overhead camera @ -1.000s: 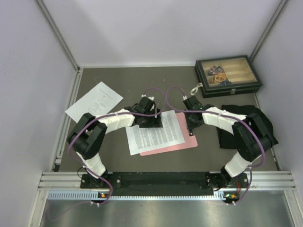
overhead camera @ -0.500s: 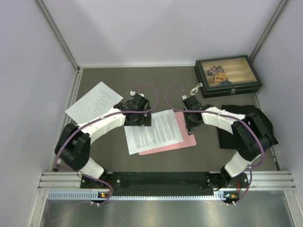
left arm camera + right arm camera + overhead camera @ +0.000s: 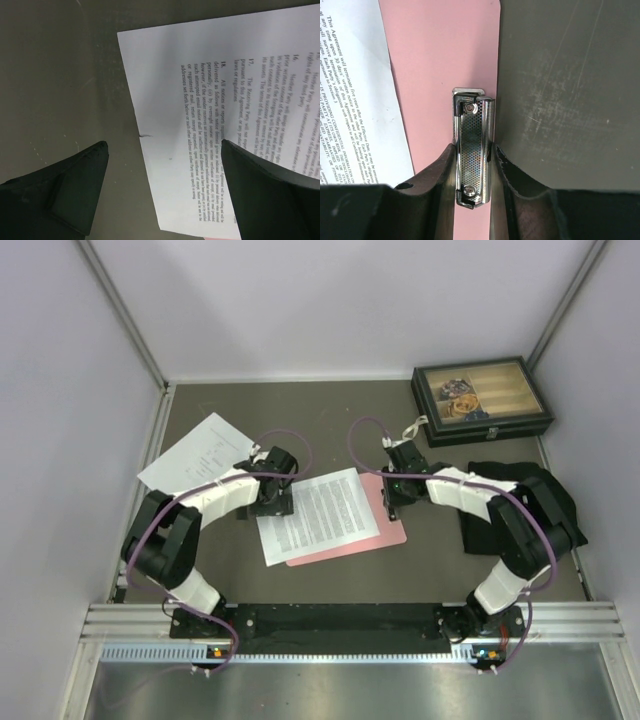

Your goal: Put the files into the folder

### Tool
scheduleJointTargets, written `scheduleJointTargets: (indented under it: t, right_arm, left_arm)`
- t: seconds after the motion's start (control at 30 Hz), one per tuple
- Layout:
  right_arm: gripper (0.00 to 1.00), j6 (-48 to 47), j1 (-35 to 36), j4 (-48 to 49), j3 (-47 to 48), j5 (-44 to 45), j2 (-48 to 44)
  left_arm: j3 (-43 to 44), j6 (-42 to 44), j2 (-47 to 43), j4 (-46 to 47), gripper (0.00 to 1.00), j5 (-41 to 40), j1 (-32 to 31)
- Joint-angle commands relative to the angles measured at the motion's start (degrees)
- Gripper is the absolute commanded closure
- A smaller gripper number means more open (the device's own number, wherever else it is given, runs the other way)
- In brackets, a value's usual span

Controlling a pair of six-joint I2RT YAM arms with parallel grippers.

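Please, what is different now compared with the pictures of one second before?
The left end effector opened a little wider and drew back left, to the edge of the densely printed sheet. The right end effector, closed on the metal clip, moved slightly left, and the pink clipboard and the sheet on it shifted with it. The sparsely printed sheet, the dark box and the black cloth did not move.

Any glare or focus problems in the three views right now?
Top external: even, diffuse light, soft shadows, no glare. Left wrist: dim; printed sheet shaded, its text soft toward the right edge. Right wrist: sharp; metal clip shows mild sheen, print legible.
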Motion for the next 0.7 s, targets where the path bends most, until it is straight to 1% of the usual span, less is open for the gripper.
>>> scheduleJointTargets:
  t: [0.0,0.1,0.23,0.33,0.47,0.67]
  right_arm:
    - [1.0,1.05,-1.05,4.22,-3.31,-7.56,0.18]
    - [1.0,1.05,-2.72,6.77,-4.72,-12.57,-0.52]
    - [1.0,0.61,-5.44,8.27,-5.78,-18.28,-0.96]
    - [1.0,0.17,-6.77,8.71,-6.39,-20.57,-0.87]
    - [1.0,0.17,-6.86,8.97,-6.13,-21.81,-0.26]
    - [1.0,0.87,-6.95,9.85,-6.22,-23.04,0.53]
  left_arm:
    - [-1.12,-1.03,3.95,2.22,0.02,0.15,1.37]
    - [-1.83,-0.94,5.98,2.49,0.02,-1.26,1.55]
    - [-2.01,0.64,7.39,2.84,0.07,-0.82,1.63]
    - [-1.22,1.78,7.92,2.75,0.09,0.23,1.55]
    - [0.63,4.68,7.92,2.49,0.1,0.85,0.41]
    - [2.83,6.09,8.89,4.15,0.13,6.11,-1.18]
